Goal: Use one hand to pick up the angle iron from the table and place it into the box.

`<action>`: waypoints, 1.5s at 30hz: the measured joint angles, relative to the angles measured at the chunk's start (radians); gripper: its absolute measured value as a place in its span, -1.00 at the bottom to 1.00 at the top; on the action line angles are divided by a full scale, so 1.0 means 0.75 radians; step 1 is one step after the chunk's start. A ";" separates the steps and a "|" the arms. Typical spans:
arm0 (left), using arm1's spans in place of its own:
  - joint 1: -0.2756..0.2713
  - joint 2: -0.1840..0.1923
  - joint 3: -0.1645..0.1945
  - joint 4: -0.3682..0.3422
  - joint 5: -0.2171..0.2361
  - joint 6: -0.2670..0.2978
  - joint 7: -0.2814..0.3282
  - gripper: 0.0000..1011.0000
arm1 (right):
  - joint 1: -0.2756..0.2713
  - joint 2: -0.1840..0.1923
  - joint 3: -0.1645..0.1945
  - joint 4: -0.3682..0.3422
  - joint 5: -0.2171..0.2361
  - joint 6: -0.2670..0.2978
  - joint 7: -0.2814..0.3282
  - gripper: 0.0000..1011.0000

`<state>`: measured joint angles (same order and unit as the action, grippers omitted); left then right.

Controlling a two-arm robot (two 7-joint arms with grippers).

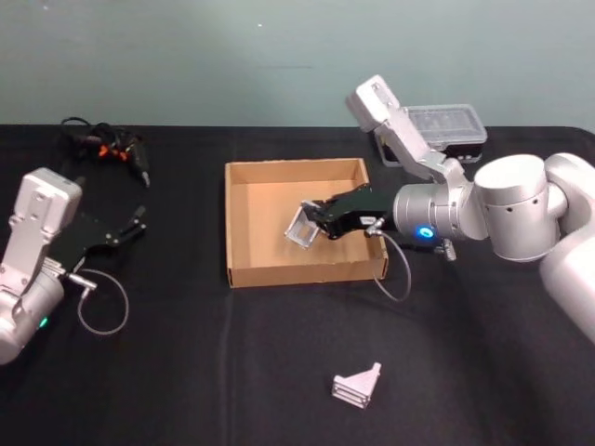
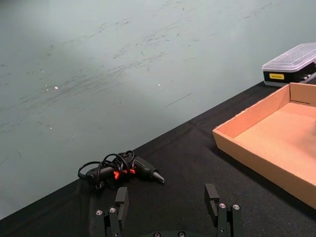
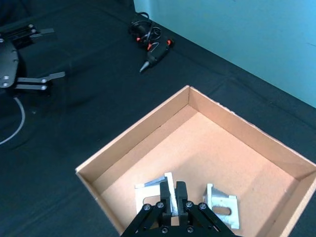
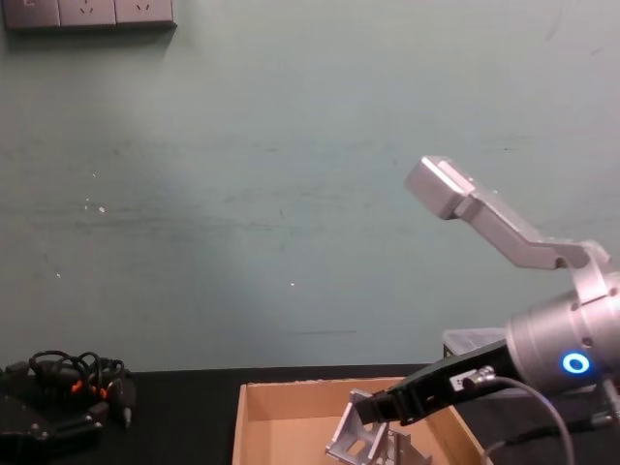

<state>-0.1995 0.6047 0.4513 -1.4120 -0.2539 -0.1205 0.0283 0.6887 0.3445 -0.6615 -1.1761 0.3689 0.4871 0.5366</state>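
Surface: matte black table (image 1: 186,372) in front of a pale teal wall
Box: tan cardboard box (image 1: 297,273), open on top, standing mid-table
Right arm: the right gripper (image 1: 314,219) reaches in over the box's right wall, with its fingers drawn close together and clamped on an angle iron (image 1: 301,229)
Held piece: tilted and pinched by one flange right at the fingertips, inside the box's walls and nearer the front wall; I cannot tell whether it touches the floor of the box
In the box: a second angle iron (image 3: 222,212) lies on the cardboard floor just beside the held one, apart from the fingers
On the table: a third angle iron (image 1: 357,386) lies in front of the box, well apart from both grippers
Left arm: the left gripper (image 1: 130,228) is parked near the table's left edge, fingers spread wide with nothing between them
Behind: a black corded tool (image 1: 112,149) lies at the far left; a black case with clear lid (image 1: 446,130) sits beyond the box's far right corner
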 joint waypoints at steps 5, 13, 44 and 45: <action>0.000 0.000 0.000 0.000 0.000 0.000 0.000 1.00 | 0.040 -0.053 -0.010 0.106 -0.022 -0.039 0.015 -0.84; 0.000 0.000 0.000 0.000 0.000 0.000 0.000 1.00 | 0.077 -0.106 -0.019 0.209 -0.056 -0.057 0.029 -0.84; 0.000 0.000 0.000 0.000 0.000 0.000 0.000 1.00 | 0.089 -0.149 -0.014 0.256 -0.125 -0.023 0.024 -0.69; 0.000 0.000 0.000 0.000 0.000 0.000 0.000 1.00 | 0.089 -0.149 -0.014 0.256 -0.125 -0.023 0.024 -0.58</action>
<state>-0.1996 0.6047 0.4514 -1.4120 -0.2539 -0.1205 0.0283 0.7552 0.2328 -0.6724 -0.9841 0.2755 0.4697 0.5550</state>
